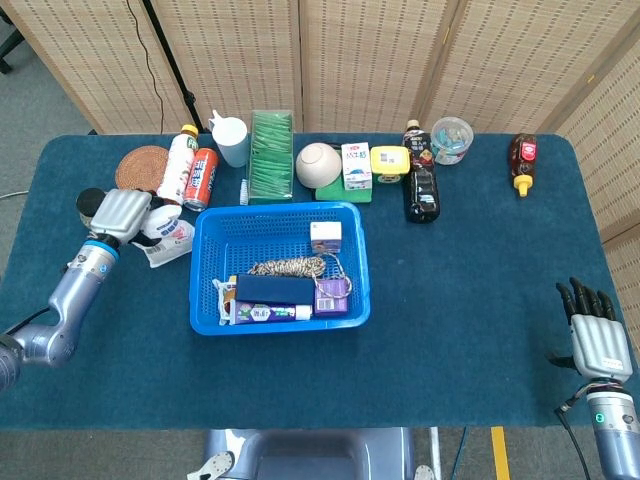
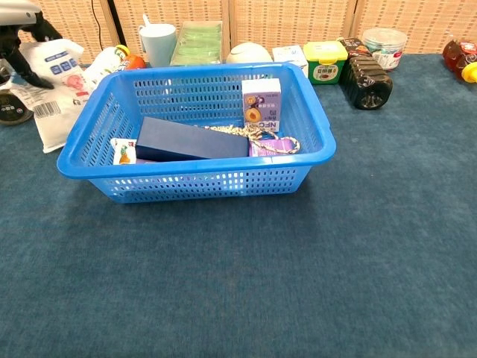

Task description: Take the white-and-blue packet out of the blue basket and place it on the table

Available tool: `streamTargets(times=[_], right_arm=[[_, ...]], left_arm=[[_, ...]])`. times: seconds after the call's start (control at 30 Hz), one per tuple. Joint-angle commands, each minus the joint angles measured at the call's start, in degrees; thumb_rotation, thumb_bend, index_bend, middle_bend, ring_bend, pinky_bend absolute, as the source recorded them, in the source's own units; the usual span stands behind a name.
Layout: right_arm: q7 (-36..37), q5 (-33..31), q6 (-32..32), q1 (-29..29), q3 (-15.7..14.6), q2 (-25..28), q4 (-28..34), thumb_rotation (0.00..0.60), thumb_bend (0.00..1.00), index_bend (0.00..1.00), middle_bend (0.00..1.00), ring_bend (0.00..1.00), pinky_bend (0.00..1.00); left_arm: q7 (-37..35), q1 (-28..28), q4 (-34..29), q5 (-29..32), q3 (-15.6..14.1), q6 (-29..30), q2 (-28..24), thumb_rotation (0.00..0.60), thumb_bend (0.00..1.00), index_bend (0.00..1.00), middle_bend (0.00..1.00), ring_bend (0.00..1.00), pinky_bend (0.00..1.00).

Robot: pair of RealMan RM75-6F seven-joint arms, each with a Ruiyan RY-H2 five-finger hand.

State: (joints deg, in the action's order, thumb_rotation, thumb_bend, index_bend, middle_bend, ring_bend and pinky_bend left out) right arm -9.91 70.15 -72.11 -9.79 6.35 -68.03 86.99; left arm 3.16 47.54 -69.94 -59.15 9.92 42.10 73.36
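1. Blue basket (image 1: 279,268): stands left of centre on the dark teal table (image 1: 470,280). Contents visible: a dark blue box (image 2: 191,140), a small purple-and-white carton (image 2: 261,100) upright at the 1 o'clock corner, a coil of twine (image 1: 288,267) and a toothpaste-like tube (image 1: 265,313) along the 6 o'clock wall.
2. White-and-blue packet (image 1: 167,235): outside the basket, lying on the table at its 9 o'clock side, just beside the rim. In the chest view the packet (image 2: 54,86) leans by the basket's left wall, barcode facing the camera.
3. Left hand (image 1: 120,214): at the packet's 9 o'clock end, fingers reaching onto its top; the chest view shows dark fingers (image 2: 24,63) over the packet. Whether it is gripped or only touched cannot be told.
4. Right hand (image 1: 595,335): near the table's 4 o'clock corner, well apart from the basket, fingers straight and a little spread, holding nothing.
5. Row at 12 o'clock: woven coaster (image 1: 143,166), a bottle and a can (image 1: 189,167) lying side by side, white cup (image 1: 231,140), green box (image 1: 271,155), overturned bowl (image 1: 319,164), yellow tub (image 1: 389,161), dark bottle (image 1: 419,185), clear lidded cup (image 1: 452,139), brown sauce bottle (image 1: 521,163).
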Motion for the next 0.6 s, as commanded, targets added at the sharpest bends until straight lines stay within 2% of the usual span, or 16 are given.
streamTargets(times=[0.03,0.07,0.17,0.33,0.4,0.53,0.6], right_arm=[[0.0,-0.1,0.2,-0.1,0.0,0.0,0.0,0.600,0.00,0.00,0.00,0.00,0.00],[0.1,-0.1,0.3,-0.1,-0.1,0.0,0.0,0.600,0.00,0.00,0.00,0.00,0.00],[0.1,0.1,0.3,-0.1,-0.2,0.1,0.2,0.600,0.00,0.00,0.00,0.00,0.00],[0.3,0.6,0.0,0.0,-0.3,0.3,0.7,0.600,0.00,0.00,0.00,0.00,0.00],[0.4,0.8,-0.1,0.0,-0.4,0.4,0.9,0.600,0.00,0.00,0.00,0.00,0.00],[0.7,1.5,-0.4,0.1,-0.6,0.6,1.3,0.600,0.00,0.00,0.00,0.00,0.00],[0.9,1.8,-0.4,0.1,-0.7,0.8,1.4,0.600,0.00,0.00,0.00,0.00,0.00]], left_arm=[[-2.1,-0.3,-0.5,-1.0,0.9,0.2,-0.7,0.600,0.42,0.06,0.00,0.00,0.24],[-3.4,-0.6,-1.0,-1.8,1.2,0.4,-1.1,0.600,0.40,0.02,0.00,0.00,0.20],[-6.6,-1.7,-2.5,-4.5,1.5,2.0,-2.4,0.600,0.35,0.00,0.00,0.00,0.14],[-11.1,-4.8,-6.5,-8.7,1.2,5.9,-6.0,0.600,0.31,0.00,0.00,0.00,0.13],[-12.3,-6.8,-8.9,-10.5,0.5,8.2,-7.9,0.600,0.29,0.00,0.00,0.00,0.11],[-11.7,-11.8,-13.7,-13.0,-1.8,14.3,-11.3,0.600,0.21,0.00,0.00,0.00,0.00],[-11.2,-14.2,-15.5,-14.3,-2.6,17.9,-12.1,0.600,0.17,0.00,0.00,0.00,0.00]])
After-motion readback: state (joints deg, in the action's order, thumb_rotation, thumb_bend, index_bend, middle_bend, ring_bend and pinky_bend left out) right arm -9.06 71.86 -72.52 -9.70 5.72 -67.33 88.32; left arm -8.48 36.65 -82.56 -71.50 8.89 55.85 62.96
